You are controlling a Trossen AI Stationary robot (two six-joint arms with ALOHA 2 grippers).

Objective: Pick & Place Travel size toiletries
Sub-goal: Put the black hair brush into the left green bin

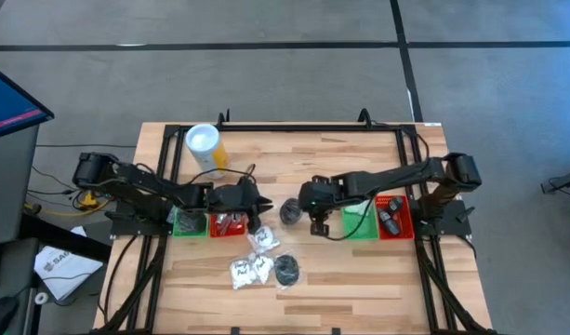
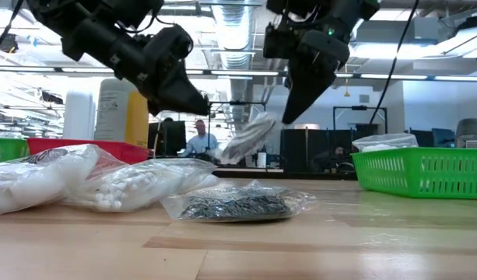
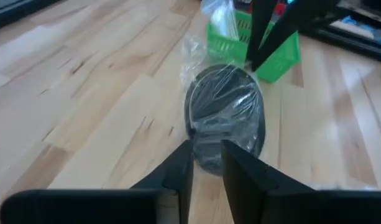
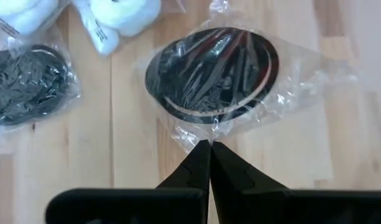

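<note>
A black round disc sealed in a clear plastic bag (image 2: 250, 138) hangs in the air over the table's middle, with my right gripper (image 2: 287, 118) shut on the bag. The high view shows the disc (image 1: 290, 212) between both grippers. My left gripper (image 3: 207, 167) stands open just on the bag's left side, its fingertips close to the bag's lower end; in the low view it (image 2: 205, 107) looks apart from the bag. More toiletries lie flat on the table nearer the front: white sachets (image 1: 263, 240) (image 1: 245, 272) and a dark bagged item (image 1: 286, 270). My right gripper pinches the clear bag's edge (image 4: 198, 134) between its two shut fingertips, beside the disc and not on it. The fingers slant down from above and from the table's right. The bag hangs tilted below them, clear of the table.
Green (image 1: 185, 223) and red (image 1: 227, 223) trays stand under the left arm, and green (image 1: 359, 223) and red (image 1: 393, 216) trays under the right arm. A yellow cylinder with a white top (image 1: 203, 147) stands at the far left. A person shows in the room behind (image 2: 198, 140).
</note>
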